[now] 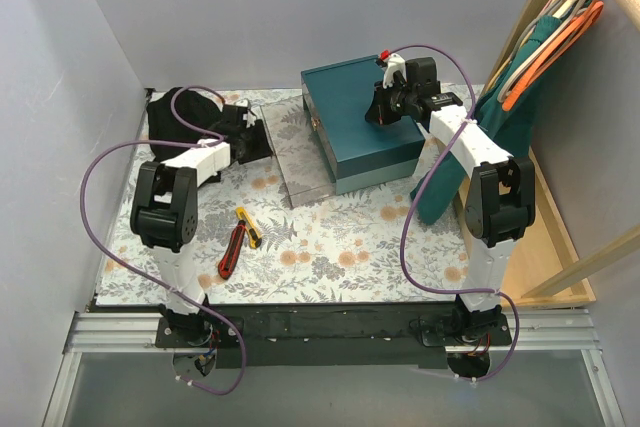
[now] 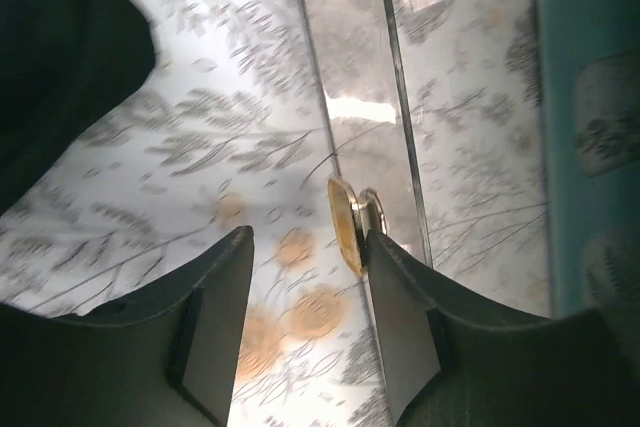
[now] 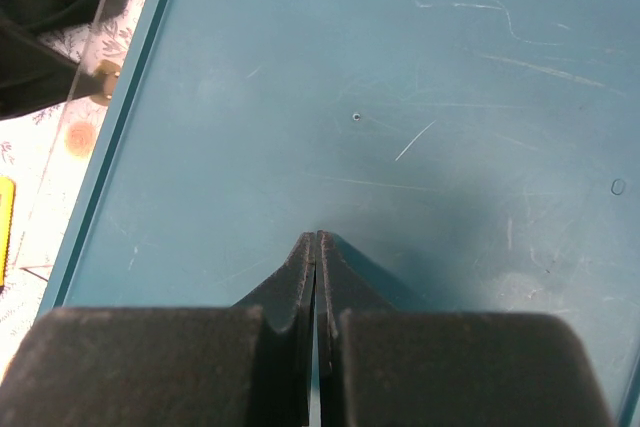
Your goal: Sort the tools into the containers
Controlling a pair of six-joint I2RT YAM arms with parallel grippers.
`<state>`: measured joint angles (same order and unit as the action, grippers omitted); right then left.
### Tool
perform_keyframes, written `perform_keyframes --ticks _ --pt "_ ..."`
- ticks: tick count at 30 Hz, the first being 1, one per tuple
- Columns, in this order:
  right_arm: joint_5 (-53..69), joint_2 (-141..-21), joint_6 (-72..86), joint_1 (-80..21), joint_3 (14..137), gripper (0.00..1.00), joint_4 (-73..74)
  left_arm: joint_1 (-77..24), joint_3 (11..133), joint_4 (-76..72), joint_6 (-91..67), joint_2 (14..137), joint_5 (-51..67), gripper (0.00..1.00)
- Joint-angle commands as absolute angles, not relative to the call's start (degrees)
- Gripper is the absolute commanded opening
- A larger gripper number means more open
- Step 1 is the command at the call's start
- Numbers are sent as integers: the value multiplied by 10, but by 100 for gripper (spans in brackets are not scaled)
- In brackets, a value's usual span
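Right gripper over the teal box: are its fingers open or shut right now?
Shut. The right wrist view shows the right gripper's fingers pressed together, nothing between them, above the teal box.

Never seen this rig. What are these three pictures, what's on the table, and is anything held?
These are two small robot arms bolted at the near edge of a table, each ending in two fingers. The wide picture comes from a fixed camera above and behind the arms. The other two come from a camera on each wrist, looking past that arm's own fingers.

On the floral table cover sit a dark teal box, a clear tray beside it and a black cloth. A yellow utility knife and a red utility knife lie near the left arm.

The left arm's fingers are open over the tray's edge, by a small brass latch. The right arm's fingers are shut over the box lid. Neither holds anything.
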<state>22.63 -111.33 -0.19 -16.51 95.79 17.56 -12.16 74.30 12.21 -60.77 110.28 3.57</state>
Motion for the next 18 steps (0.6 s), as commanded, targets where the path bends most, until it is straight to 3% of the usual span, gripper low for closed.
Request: perform_keyframes --ticks 1,6,11,15,18 --pt "188 -1139 -11 -163 923 1 287 -115 701 195 -560 1018 -13 50" --pt "184 -1134 -14 -163 918 1 285 -114 664 242 -520 902 -18 60" --pt "184 -1133 -17 -162 915 1 285 -115 598 339 -386 840 55 61" --pt "183 -1133 -18 -162 915 1 285 -115 524 403 -177 768 133 61" --pt "184 -1135 -19 -162 915 1 286 -115 477 431 -141 744 119 61"
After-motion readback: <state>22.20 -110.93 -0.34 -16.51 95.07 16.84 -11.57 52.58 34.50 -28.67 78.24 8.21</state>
